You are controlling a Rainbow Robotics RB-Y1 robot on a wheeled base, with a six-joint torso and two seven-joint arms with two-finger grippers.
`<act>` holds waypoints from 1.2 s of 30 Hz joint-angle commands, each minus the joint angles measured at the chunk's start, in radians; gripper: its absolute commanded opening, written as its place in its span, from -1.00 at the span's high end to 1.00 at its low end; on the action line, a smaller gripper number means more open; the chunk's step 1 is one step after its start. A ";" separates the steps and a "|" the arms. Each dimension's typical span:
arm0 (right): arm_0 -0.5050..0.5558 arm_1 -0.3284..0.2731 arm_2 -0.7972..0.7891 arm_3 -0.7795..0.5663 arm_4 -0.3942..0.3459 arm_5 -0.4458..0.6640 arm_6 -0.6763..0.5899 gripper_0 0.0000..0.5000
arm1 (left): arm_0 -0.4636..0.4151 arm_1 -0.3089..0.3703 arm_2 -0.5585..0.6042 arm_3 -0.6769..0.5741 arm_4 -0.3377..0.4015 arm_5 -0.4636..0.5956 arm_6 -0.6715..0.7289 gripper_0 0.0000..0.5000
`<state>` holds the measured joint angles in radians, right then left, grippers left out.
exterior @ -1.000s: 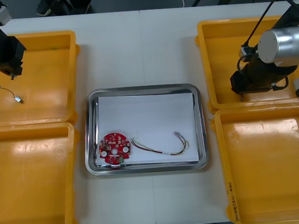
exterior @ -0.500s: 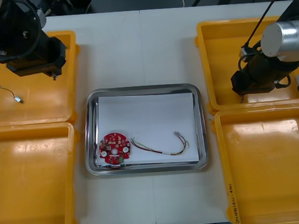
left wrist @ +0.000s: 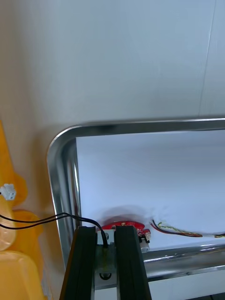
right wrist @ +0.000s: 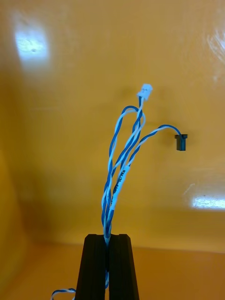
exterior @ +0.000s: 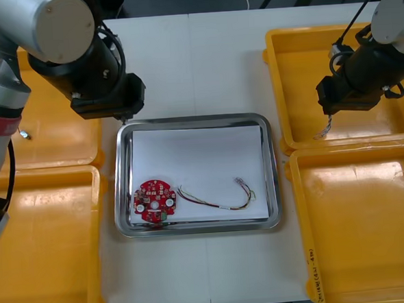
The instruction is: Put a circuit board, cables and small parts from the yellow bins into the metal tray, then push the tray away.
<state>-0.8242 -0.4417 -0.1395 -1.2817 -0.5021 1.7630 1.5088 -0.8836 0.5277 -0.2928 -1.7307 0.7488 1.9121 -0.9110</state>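
The right gripper (exterior: 326,113) hangs over the far right yellow plastic bin (exterior: 294,70), its jaws clenched on the twisted blue and white cable (exterior: 322,130). It grips the bundle at one folded end. I think this is so that the loose ends swing free of the bin and catch on nothing on the way to the tray. In the right wrist view the cable's long axis follows the line of the jaws and points down at the bin floor, with the white plug (right wrist: 145,89) and the black plug (right wrist: 181,141) foremost.

The left gripper (exterior: 122,118) stands over the far left corner of the shiny metal tray (exterior: 193,120) on the light table (exterior: 189,56). Its jaws grasp a thin black cable (left wrist: 56,218), which trails off crosswise to the left, toward the left yellow bins (exterior: 57,143). This place looks chosen to set it on the free white inside, apart from the round red circuit board (exterior: 155,201) and the red and yellow cable (exterior: 219,200) at the near side.
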 commanded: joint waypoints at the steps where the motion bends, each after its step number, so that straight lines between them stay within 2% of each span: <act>1: -0.087 -0.045 -0.045 -0.039 -0.036 0.044 0.013 1.00 | -0.051 -0.032 -0.098 0.028 -0.016 0.008 0.049 1.00; 6: -0.115 -0.043 -0.043 -0.061 -0.050 0.098 0.021 1.00 | -0.049 -0.035 -0.175 0.083 -0.019 -0.042 0.043 1.00; 11: -0.136 -0.043 -0.035 -0.094 -0.101 0.148 0.022 1.00 | -0.049 -0.035 -0.221 0.126 -0.022 -0.117 0.031 1.00; 15: -0.138 -0.046 -0.017 -0.136 -0.128 0.157 0.024 1.00 | -0.026 -0.037 -0.223 0.132 -0.020 -0.166 0.015 1.00; 23: -0.134 -0.057 0.012 -0.200 -0.173 0.157 0.019 1.00 | 0.038 -0.055 -0.223 0.132 -0.094 -0.225 -0.028 1.00; 36: -0.115 -0.057 0.107 -0.220 -0.199 0.157 -0.002 1.00 | 0.097 -0.064 -0.223 0.132 -0.143 -0.254 -0.066 0.99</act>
<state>-0.9116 -0.4600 -0.0791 -1.4645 -0.6833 1.9152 1.5088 -0.8056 0.4908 -0.5131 -1.5868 0.6278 1.6736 -0.9115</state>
